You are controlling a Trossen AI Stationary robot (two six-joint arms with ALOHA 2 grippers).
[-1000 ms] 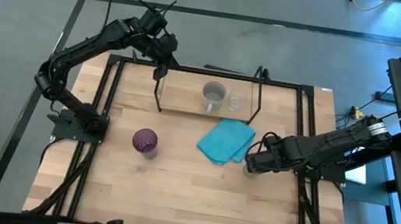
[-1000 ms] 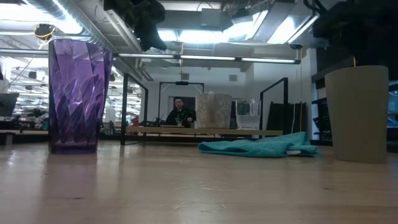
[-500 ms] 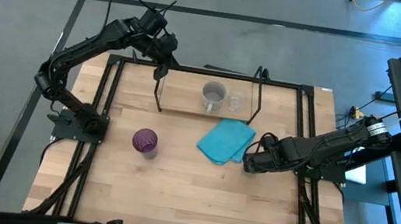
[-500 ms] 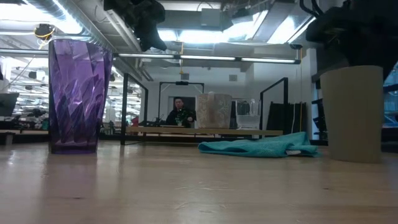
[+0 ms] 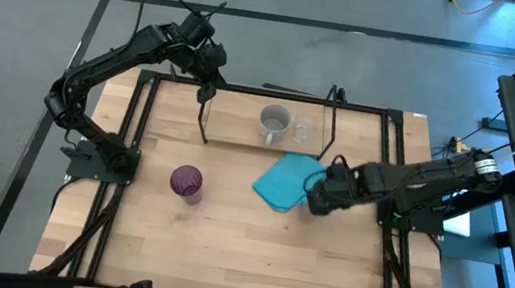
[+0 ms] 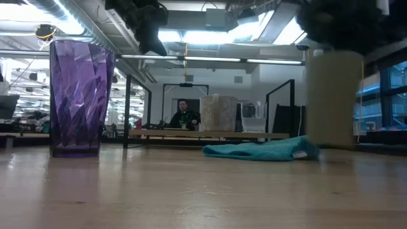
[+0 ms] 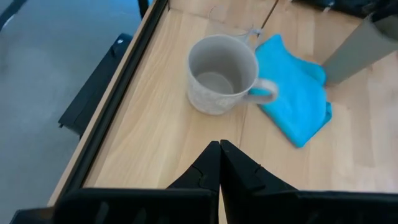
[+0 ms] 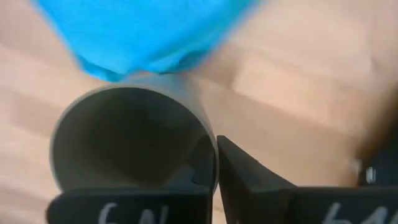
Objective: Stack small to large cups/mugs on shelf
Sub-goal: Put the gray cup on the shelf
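My right gripper (image 5: 315,199) is shut on the olive-green cup (image 6: 332,97) at the right edge of the turquoise cloth (image 5: 290,180). The right wrist view looks down into the cup (image 8: 130,143). A grey mug (image 5: 274,121) and a small clear glass (image 5: 302,130) stand on the wooden base of the black wire shelf (image 5: 229,128) at the far side. A purple tumbler (image 5: 186,181) stands on the table at the left. Above the shelf's left end, my left gripper (image 5: 207,84) is shut and holds nothing, and its wrist view shows the mug (image 7: 221,74) below. My right gripper pinches the cup's wall at the rim (image 8: 212,144), with one finger inside the cup (image 8: 202,163) and one outside (image 8: 244,174). The fingers come from above, pointing nearly straight down. The cup hangs about upright, its bottom (image 6: 331,145) clear of the table.
The folded turquoise cloth (image 6: 261,150) lies between the cup and the shelf. Thin black uprights and rails (image 5: 330,134) frame the shelf. The black table frame (image 5: 388,183) runs along the sides. Bare wood (image 5: 242,253) fills the near half. A person (image 6: 184,116) sits far behind.
My right gripper has shut on the cup's rim and gone toward the table's left, up to the cloth's edge. The cup has come off the table with it and stays about upright.
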